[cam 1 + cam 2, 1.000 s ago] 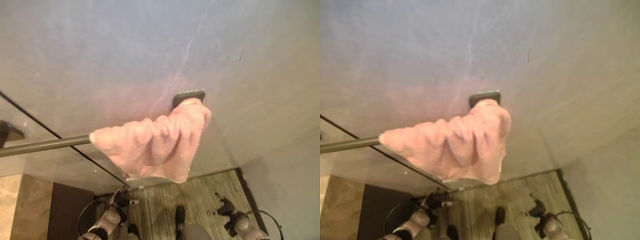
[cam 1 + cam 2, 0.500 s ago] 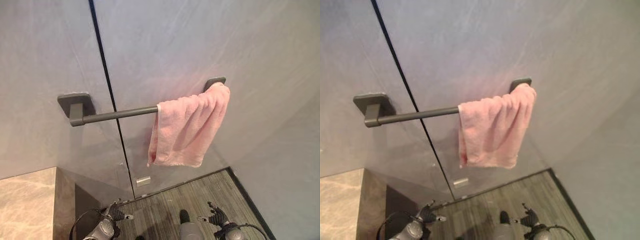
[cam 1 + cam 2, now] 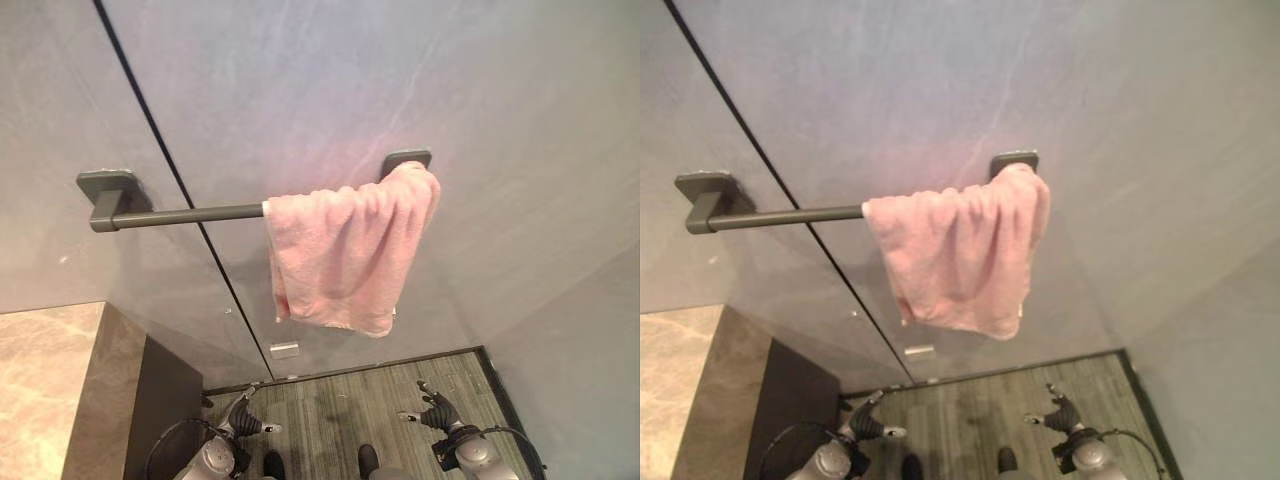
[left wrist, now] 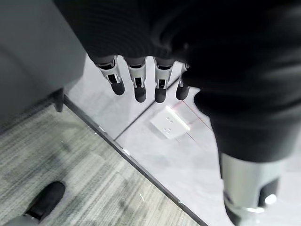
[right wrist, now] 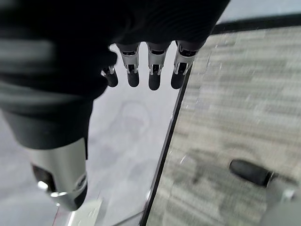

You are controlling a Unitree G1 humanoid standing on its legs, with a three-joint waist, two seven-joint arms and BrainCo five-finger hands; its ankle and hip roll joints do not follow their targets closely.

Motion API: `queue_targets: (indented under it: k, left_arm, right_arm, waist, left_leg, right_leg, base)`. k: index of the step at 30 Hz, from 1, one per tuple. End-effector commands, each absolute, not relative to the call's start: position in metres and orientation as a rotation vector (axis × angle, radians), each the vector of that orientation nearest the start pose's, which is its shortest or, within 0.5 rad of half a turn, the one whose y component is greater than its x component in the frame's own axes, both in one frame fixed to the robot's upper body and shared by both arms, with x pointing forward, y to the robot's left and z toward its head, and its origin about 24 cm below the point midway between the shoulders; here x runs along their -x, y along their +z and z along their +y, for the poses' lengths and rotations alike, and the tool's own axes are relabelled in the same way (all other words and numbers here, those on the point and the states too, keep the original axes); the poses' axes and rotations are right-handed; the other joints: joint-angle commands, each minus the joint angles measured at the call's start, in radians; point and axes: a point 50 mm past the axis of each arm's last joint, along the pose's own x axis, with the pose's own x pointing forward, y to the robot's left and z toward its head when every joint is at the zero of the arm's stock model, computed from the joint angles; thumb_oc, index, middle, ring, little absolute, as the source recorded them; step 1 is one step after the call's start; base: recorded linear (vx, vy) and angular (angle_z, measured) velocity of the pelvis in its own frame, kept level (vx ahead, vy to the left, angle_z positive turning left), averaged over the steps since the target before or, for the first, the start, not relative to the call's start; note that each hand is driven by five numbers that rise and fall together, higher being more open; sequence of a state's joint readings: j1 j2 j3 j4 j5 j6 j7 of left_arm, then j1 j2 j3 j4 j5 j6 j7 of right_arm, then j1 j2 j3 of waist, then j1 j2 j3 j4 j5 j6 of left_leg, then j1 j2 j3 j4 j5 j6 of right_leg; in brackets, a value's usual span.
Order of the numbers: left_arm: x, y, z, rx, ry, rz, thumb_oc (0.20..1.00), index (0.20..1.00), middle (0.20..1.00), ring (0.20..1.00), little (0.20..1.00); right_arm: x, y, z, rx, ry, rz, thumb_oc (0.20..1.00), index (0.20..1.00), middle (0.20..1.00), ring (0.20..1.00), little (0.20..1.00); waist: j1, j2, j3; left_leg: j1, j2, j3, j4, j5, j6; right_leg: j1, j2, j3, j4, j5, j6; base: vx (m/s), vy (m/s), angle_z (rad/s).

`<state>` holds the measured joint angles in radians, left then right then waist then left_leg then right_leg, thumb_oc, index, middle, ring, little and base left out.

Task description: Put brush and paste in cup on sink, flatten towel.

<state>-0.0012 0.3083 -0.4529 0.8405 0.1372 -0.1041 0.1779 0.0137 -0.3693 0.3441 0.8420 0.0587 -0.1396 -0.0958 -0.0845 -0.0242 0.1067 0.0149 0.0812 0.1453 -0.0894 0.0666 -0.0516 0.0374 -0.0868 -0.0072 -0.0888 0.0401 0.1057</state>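
Your pink towel (image 3: 345, 250) hangs bunched at the right end of the wall rail (image 3: 180, 214), not yet flattened, while the left robot hand (image 4: 136, 80) and right robot hand (image 5: 150, 68) hang low, fingers straight, holding nothing.

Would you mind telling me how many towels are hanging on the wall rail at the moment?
1. A single pink towel hangs bunched at the right end of the dark towel rail, beside its right wall mount.
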Motion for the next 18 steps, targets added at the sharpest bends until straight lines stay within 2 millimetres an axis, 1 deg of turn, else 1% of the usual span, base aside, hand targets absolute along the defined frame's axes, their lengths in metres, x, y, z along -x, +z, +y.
queue_targets:
  k: [1, 4, 5, 7, 8, 10, 11, 12, 13, 14, 15, 16, 18]
  left_arm:
    - [-0.178, -0.113, 0.200, -0.691, -0.214, 0.651, 1.000, 1.000, 1.000, 1.000, 1.000]
    - [-0.178, -0.111, 0.201, -0.692, -0.220, 0.634, 1.000, 1.000, 1.000, 1.000, 1.000]
    - [-0.176, -0.110, 0.202, -0.704, -0.225, 0.629, 1.000, 1.000, 1.000, 1.000, 1.000]
    - [-0.176, -0.110, 0.202, -0.704, -0.225, 0.629, 1.000, 1.000, 1.000, 1.000, 1.000]
    - [-0.178, -0.106, 0.202, -0.719, -0.234, 0.602, 1.000, 1.000, 1.000, 1.000, 1.000]
    - [-0.178, -0.104, 0.204, -0.726, -0.233, 0.595, 1.000, 1.000, 1.000, 1.000, 1.000]
    - [-0.178, -0.102, 0.207, -0.729, -0.227, 0.590, 1.000, 1.000, 1.000, 1.000, 1.000]
    - [-0.178, -0.102, 0.207, -0.729, -0.227, 0.591, 1.000, 1.000, 1.000, 1.000, 1.000]
    - [-0.181, -0.095, 0.209, -0.726, -0.227, 0.556, 1.000, 1.000, 1.000, 1.000, 1.000]
    - [-0.181, -0.095, 0.209, -0.727, -0.227, 0.557, 1.000, 1.000, 1.000, 1.000, 1.000]
    - [-0.186, -0.086, 0.215, -0.731, -0.220, 0.511, 1.000, 1.000, 1.000, 1.000, 1.000]
    - [-0.186, -0.085, 0.215, -0.731, -0.220, 0.511, 1.000, 1.000, 1.000, 1.000, 1.000]
    - [-0.190, -0.078, 0.221, -0.730, -0.199, 0.483, 1.000, 1.000, 1.000, 1.000, 1.000]
  right_arm:
    - [-0.187, -0.099, -0.232, 0.504, 0.047, 0.641, 1.000, 1.000, 1.000, 1.000, 1.000]
    - [-0.187, -0.097, -0.236, 0.467, 0.000, 0.631, 1.000, 1.000, 1.000, 1.000, 1.000]
    - [-0.188, -0.095, -0.237, 0.424, -0.030, 0.619, 1.000, 1.000, 1.000, 1.000, 1.000]
    - [-0.188, -0.095, -0.237, 0.424, -0.030, 0.619, 1.000, 1.000, 1.000, 1.000, 1.000]
    - [-0.191, -0.092, -0.238, 0.360, -0.070, 0.598, 1.000, 1.000, 1.000, 1.000, 1.000]
    - [-0.193, -0.089, -0.239, 0.330, -0.095, 0.578, 1.000, 1.000, 1.000, 1.000, 1.000]
    - [-0.196, -0.083, -0.244, 0.314, -0.116, 0.552, 1.000, 1.000, 1.000, 1.000, 1.000]
    - [-0.196, -0.083, -0.244, 0.313, -0.116, 0.552, 1.000, 1.000, 1.000, 1.000, 1.000]
    - [-0.200, -0.078, -0.250, 0.294, -0.143, 0.529, 1.000, 1.000, 1.000, 1.000, 1.000]
    - [-0.200, -0.078, -0.250, 0.294, -0.143, 0.529, 1.000, 1.000, 1.000, 1.000, 1.000]
    - [-0.210, -0.065, -0.260, 0.284, -0.177, 0.473, 1.000, 1.000, 1.000, 1.000, 1.000]
    - [-0.210, -0.065, -0.260, 0.283, -0.177, 0.473, 1.000, 1.000, 1.000, 1.000, 1.000]
    - [-0.218, -0.055, -0.265, 0.264, -0.174, 0.429, 1.000, 1.000, 1.000, 1.000, 1.000]
  waist:
    - [-0.003, -0.028, -0.021]
    - [-0.001, -0.018, -0.028]
    - [-0.001, -0.014, -0.033]
    - [-0.001, -0.013, -0.033]
    - [-0.001, -0.009, -0.037]
    - [-0.002, -0.006, -0.040]
    - [0.000, -0.006, -0.045]
    - [0.000, -0.006, -0.046]
    - [0.003, -0.005, -0.048]
    - [0.002, -0.006, -0.048]
    - [0.009, -0.006, -0.053]
    - [0.008, -0.006, -0.052]
    - [0.014, -0.007, -0.056]
  left_leg:
    - [0.017, -0.014, -0.032, 0.077, -0.081, 0.010]
    - [0.030, -0.002, -0.024, 0.053, -0.063, 0.000]
    - [0.039, 0.002, -0.023, 0.036, -0.055, -0.004]
    - [0.039, 0.002, -0.023, 0.035, -0.054, -0.004]
    - [0.043, 0.008, -0.026, 0.021, -0.045, -0.009]
    - [0.048, 0.010, -0.028, 0.013, -0.041, -0.012]
    - [0.051, 0.013, -0.033, 0.009, -0.040, -0.013]
    - [0.051, 0.013, -0.033, 0.009, -0.040, -0.013]
    - [0.054, 0.015, -0.040, 0.007, -0.039, -0.014]
    - [0.055, 0.015, -0.040, 0.007, -0.039, -0.014]
    - [0.058, 0.013, -0.048, 0.006, -0.041, -0.013]
    - [0.058, 0.013, -0.048, 0.007, -0.041, -0.013]
    - [0.060, 0.011, -0.050, 0.005, -0.041, -0.013]
  right_leg:
    - [-0.072, -0.069, 0.053, 0.046, 0.034, 0.052]
    - [-0.060, -0.066, 0.044, 0.034, 0.038, 0.051]
    - [-0.056, -0.068, 0.040, 0.028, 0.043, 0.053]
    - [-0.056, -0.067, 0.040, 0.027, 0.043, 0.053]
    - [-0.055, -0.066, 0.037, 0.028, 0.043, 0.053]
    - [-0.051, -0.064, 0.032, 0.031, 0.040, 0.052]
    - [-0.048, -0.062, 0.028, 0.038, 0.034, 0.050]
    - [-0.048, -0.062, 0.027, 0.038, 0.033, 0.050]
    - [-0.044, -0.061, 0.022, 0.047, 0.027, 0.049]
    - [-0.044, -0.061, 0.021, 0.047, 0.026, 0.048]
    - [-0.039, -0.062, 0.015, 0.051, 0.021, 0.048]
    - [-0.039, -0.062, 0.015, 0.051, 0.021, 0.048]
    - [-0.033, -0.065, 0.009, 0.046, 0.023, 0.049]
  base:
    - [0.00, -0.094, 0.05]
    - [0.00, -0.055, -0.02]
    - [0.00, 0.000, 0.00]
    - [0.00, 0.000, 0.00]
    - [0.00, 0.000, 0.00]
    - [0.02, -0.007, 0.03]
    - [0.01, -0.001, 0.04]
    - [0.00, 0.000, 0.00]
    - [0.00, -0.007, 0.15]
    - [0.00, -0.001, 0.18]
    - [0.00, 0.005, 0.19]
    - [0.00, 0.006, 0.09]
    - [0.00, 0.002, 0.03]
